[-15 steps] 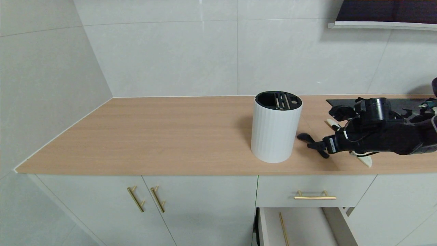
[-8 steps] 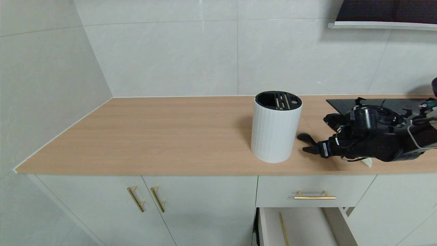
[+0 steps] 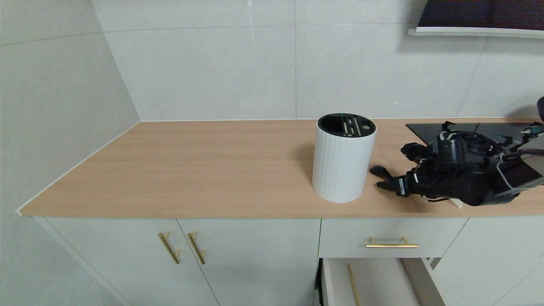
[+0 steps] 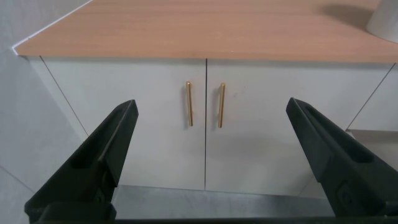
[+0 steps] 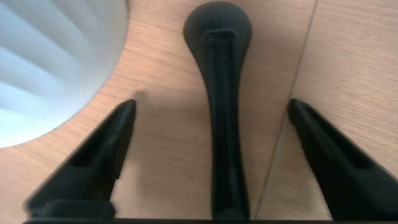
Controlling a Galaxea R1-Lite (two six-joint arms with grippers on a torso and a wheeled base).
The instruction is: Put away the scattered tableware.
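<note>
- The right gripper (image 5: 211, 109) sits low over the countertop (image 3: 212, 165) with its fingers spread wide. It isn't gripping anything.
- A black utensil handle (image 5: 219, 37) lies flat on the wood, right between those fingers, with gaps on both sides.
- The handle's rounded end is just beside the base of the white ribbed holder (image 3: 343, 163), on its right, and not touching it.
- The left gripper (image 4: 211, 106) is also wide open and holding nothing. It hangs in front of the cabinet doors (image 4: 155, 124) with the gold handles (image 4: 189, 102), below the counter edge.
</note>
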